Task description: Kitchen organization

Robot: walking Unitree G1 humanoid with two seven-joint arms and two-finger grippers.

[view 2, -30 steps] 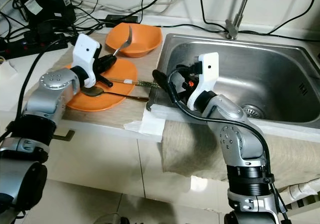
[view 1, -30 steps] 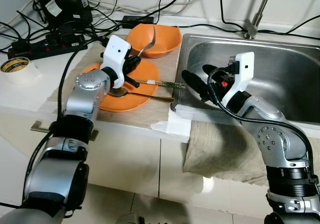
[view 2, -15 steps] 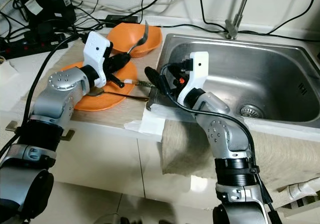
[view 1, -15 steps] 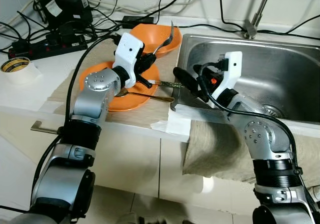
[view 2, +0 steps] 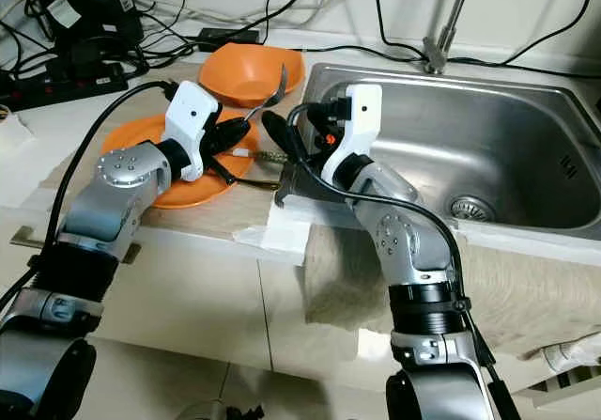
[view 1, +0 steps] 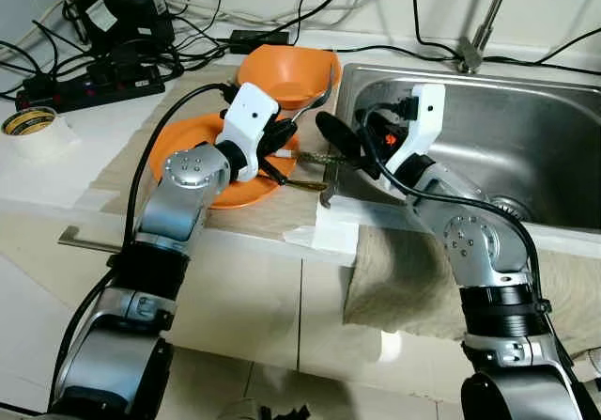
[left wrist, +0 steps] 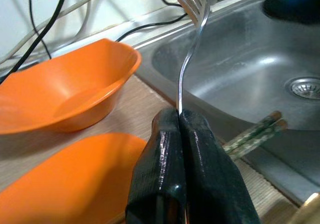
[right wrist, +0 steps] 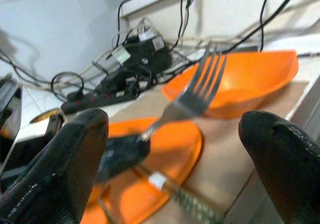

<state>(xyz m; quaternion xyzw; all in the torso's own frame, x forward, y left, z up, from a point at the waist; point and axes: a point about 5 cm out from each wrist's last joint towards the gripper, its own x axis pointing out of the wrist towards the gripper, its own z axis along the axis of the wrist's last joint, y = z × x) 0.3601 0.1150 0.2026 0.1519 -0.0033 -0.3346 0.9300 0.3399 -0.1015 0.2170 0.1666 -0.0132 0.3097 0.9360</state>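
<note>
My left gripper [view 1: 280,131] is shut on the handle of a steel fork [view 1: 317,94], held above the counter with its tines up and pointing toward the sink [view 1: 526,110]. In the left wrist view the fork [left wrist: 192,38] rises from the closed fingertips. My right gripper [view 1: 349,143] stands open at the sink's left rim, facing the fork [right wrist: 200,91], which lies ahead of its spread fingers [right wrist: 65,169]. An orange bowl [view 1: 282,72] sits behind an orange plate [view 1: 192,152]. Chopsticks [view 1: 315,159] and a golden spoon [view 1: 302,187] lie across the plate's right edge.
A power strip [view 1: 84,82] and tangled cables crowd the back left of the counter. A tape roll [view 1: 28,121] lies at far left. The tap [view 1: 474,49] stands behind the sink. A beige towel [view 1: 413,279] hangs over the counter's front.
My left gripper has carried the fork rightward toward the sink edge. My right gripper has swung left out of the basin to the sink's left rim, closer to the fork.
</note>
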